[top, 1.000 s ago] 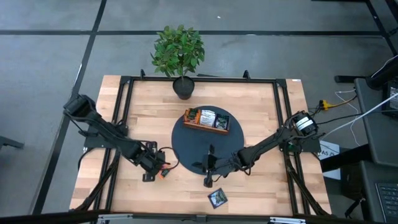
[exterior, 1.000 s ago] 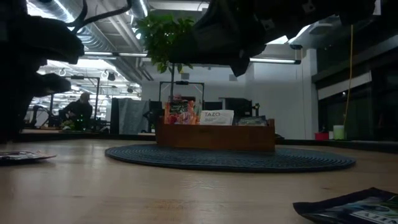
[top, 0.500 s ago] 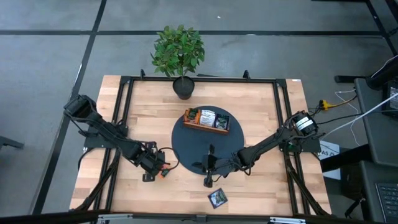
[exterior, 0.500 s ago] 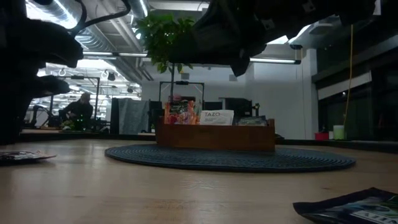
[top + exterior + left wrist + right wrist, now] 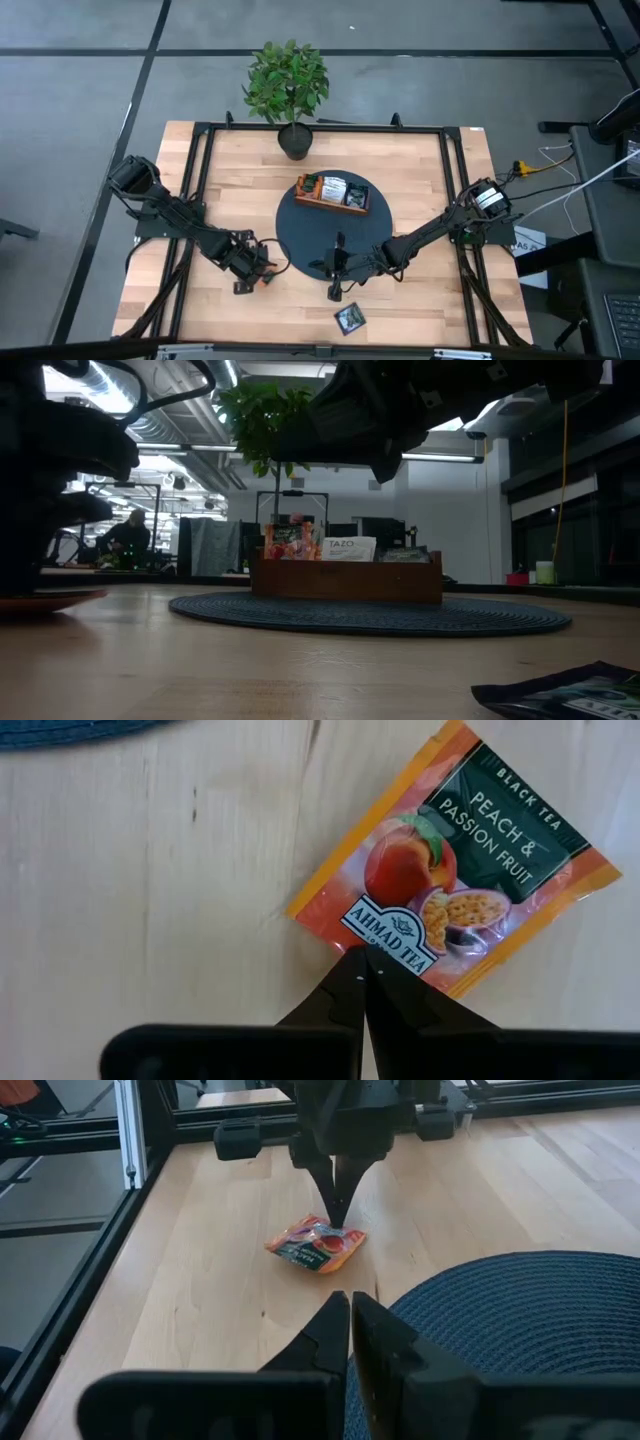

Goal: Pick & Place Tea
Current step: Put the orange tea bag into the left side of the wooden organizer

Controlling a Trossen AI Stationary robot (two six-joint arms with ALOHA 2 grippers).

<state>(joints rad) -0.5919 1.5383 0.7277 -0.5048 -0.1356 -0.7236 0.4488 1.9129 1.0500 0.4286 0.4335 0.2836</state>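
An orange peach tea sachet (image 5: 455, 870) lies on the wood left of the round mat, also in the high view (image 5: 263, 279) and the right wrist view (image 5: 315, 1246). My left gripper (image 5: 363, 953) stands over it, shut and pressing on its edge. My right gripper (image 5: 334, 288) is shut and touches nothing, hovering over the mat's near rim (image 5: 350, 1296). A dark sachet (image 5: 349, 318) lies flat near the table's near edge, also seen in the low view (image 5: 565, 695). Further sachets stand in the wooden tray (image 5: 331, 195). My left gripper presses its shut fingertips down on the orange sachet at the edge beside the white brand label (image 5: 388, 934). The fingers (image 5: 338, 1198) come from above, pointing down. The sachet is buckled a little.
The tray sits on a round dark blue mat (image 5: 300, 240) at the table's middle. A potted plant (image 5: 290, 85) stands at the far edge. A black frame rail (image 5: 130, 1140) runs along the table's left side. Bare wood lies around the mat.
My left gripper has come down slightly toward the table. In the low view the sachet under it has come up a little from the table and now shows orange instead of lying dark and flat. My right arm has kept still.
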